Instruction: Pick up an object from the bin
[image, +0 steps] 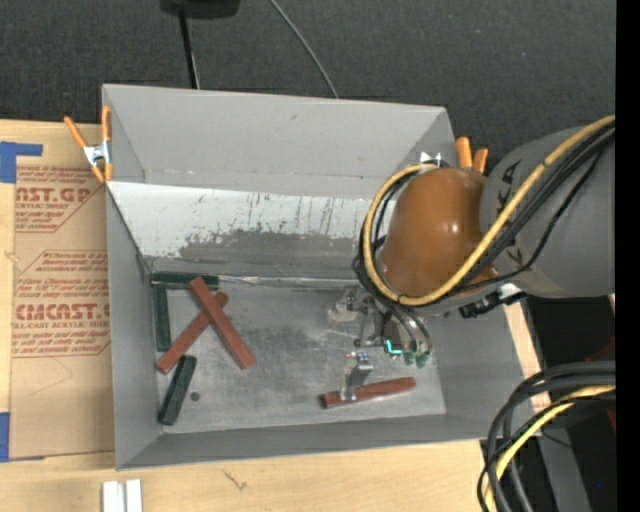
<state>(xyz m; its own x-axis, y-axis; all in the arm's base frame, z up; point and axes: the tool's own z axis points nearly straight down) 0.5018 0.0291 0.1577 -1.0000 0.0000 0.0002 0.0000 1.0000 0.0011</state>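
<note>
Here the tool (356, 378), state indiscernible, hangs over the left end of the red-brown stick (388, 389); an off-centre grasp could let it pivot free.

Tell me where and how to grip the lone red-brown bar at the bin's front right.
Probably best: take the red-brown bar near its middle, across its narrow width, coming straight down from above. It lies flat on the bin floor, both long sides free, well apart from the other bars. The gripper hangs over its part toward the view's left.
</note>
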